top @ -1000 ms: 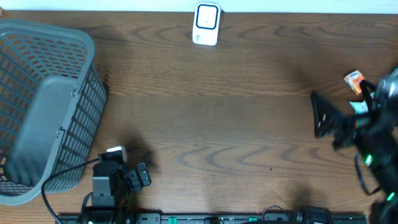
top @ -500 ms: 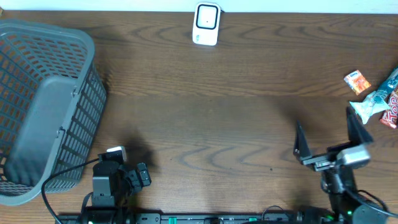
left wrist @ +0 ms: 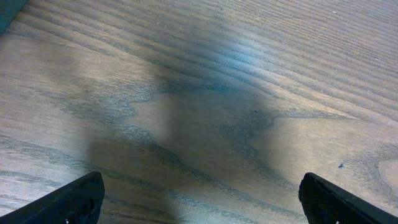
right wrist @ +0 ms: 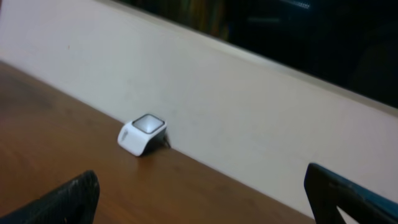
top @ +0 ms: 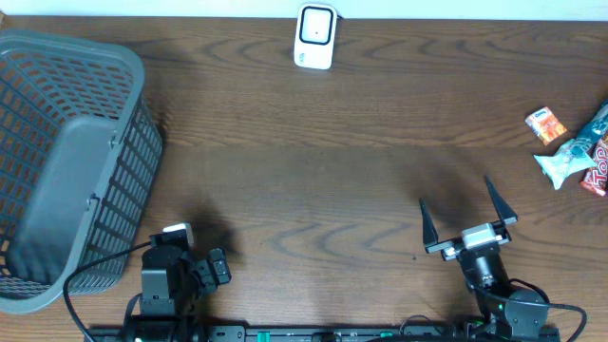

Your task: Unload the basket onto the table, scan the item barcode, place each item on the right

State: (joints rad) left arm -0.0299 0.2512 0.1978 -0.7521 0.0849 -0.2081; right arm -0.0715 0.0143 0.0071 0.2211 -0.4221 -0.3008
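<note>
Overhead, the right claw (top: 455, 192) hangs with jaws spread wide, holding nothing, over the front of the wooden counter (top: 313, 171). The snack packets (top: 573, 160) lie at the counter's right edge, well apart from it. The white scanner (top: 314, 36) sits at the far edge. The left claw (left wrist: 200, 186), also wide and holding nothing, rests near the grey basket (top: 142, 161).

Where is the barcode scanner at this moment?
Overhead, the white scanner sits at the far edge of the table, about mid-width; grey basket left, snack packets right.
</note>
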